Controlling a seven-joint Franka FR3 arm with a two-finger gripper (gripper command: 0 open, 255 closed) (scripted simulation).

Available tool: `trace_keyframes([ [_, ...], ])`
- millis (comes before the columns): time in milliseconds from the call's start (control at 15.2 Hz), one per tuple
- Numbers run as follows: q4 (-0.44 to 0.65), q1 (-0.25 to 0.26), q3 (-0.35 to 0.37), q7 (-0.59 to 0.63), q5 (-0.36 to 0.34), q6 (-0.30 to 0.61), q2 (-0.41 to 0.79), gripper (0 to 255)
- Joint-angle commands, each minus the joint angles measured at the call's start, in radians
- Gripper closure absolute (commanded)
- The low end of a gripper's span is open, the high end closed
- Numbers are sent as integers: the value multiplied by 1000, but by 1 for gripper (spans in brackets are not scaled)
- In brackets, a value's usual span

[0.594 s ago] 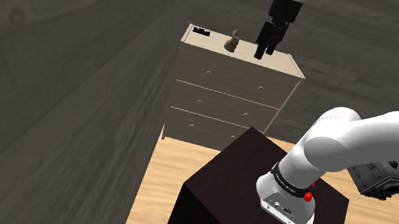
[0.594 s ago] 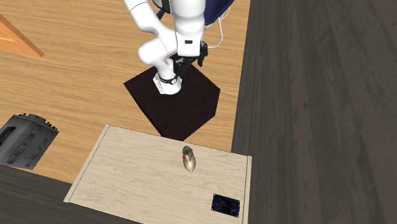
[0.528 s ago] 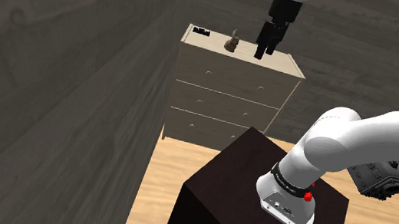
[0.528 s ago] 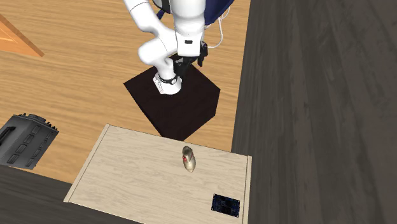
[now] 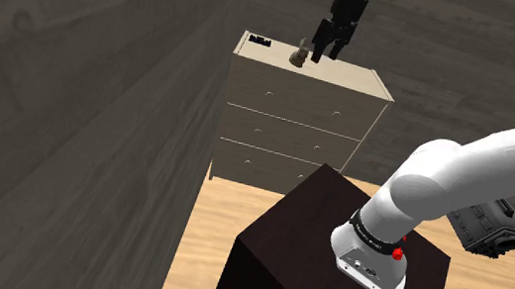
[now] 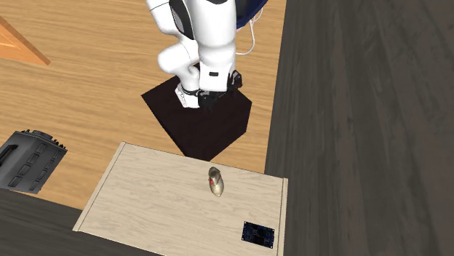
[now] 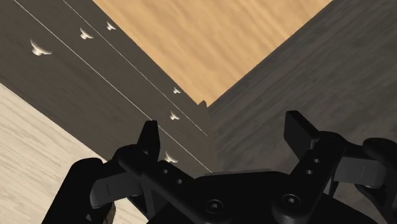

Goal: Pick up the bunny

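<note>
The bunny is a small brown figure standing on the pale wooden top of a three-drawer dresser. In the second exterior view the bunny stands near the middle of the dresser top. My gripper hangs in the air in front of the dresser, well short of the bunny, on the shoulder view's right and apart from it. Seen from the wrist, the gripper is open, its two black fingers wide apart with nothing between them, in front of the dresser's edge and drawer fronts.
A small flat black item lies at the dresser's back corner. Dark plank walls run close behind and beside the dresser. A grey-black appliance sits on the wooden floor. The dark stand is in front.
The gripper has moved up and toward the shoulder view's left, coming closer to the bunny. The arm has stretched out further. The bunny has not moved.
</note>
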Motion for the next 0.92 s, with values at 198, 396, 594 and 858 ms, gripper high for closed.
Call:
trace_keyframes([
  [198, 86, -25, -42, 7, -5, 108, 144, 0],
  [396, 152, -38, -68, 8, 0, 159, 232, 0],
  [594, 226, -51, -95, 6, 12, 202, 320, 0],
  [858, 337, -69, -131, 0, 39, 246, 438, 0],
])
